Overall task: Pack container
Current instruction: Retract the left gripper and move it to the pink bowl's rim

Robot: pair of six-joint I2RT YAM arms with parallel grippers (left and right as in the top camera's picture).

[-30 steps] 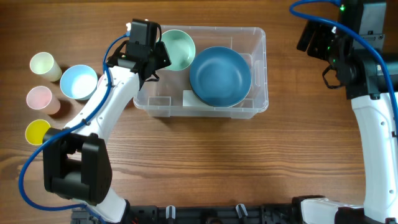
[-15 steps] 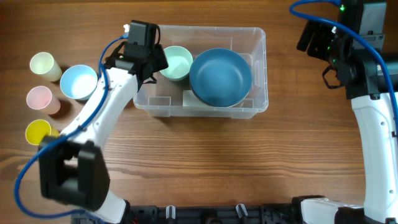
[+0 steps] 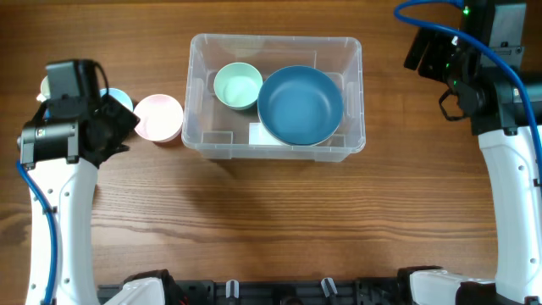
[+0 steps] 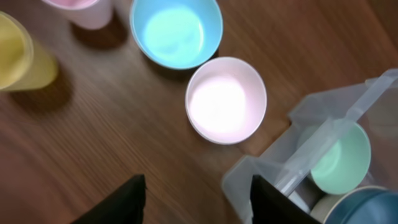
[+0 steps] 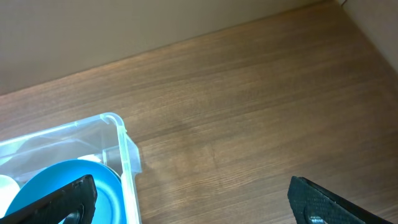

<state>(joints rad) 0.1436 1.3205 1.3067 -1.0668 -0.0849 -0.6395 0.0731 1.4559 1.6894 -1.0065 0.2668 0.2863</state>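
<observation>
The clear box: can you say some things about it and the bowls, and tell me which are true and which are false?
1. The green bowl sits inside the container. True.
2. The pink bowl is inside the container. False: it stands on the table just outside it.
3. The big blue bowl is outside on the table. False: it is inside the container.
4. The left end effector is open and holds nothing. True.

Table [image 3: 279,220]: container [image 3: 355,127], pink bowl [image 3: 158,117] (plus cups [image 4: 15,53])

The clear rectangular container [image 3: 288,49] sits upright, open-topped.
</observation>
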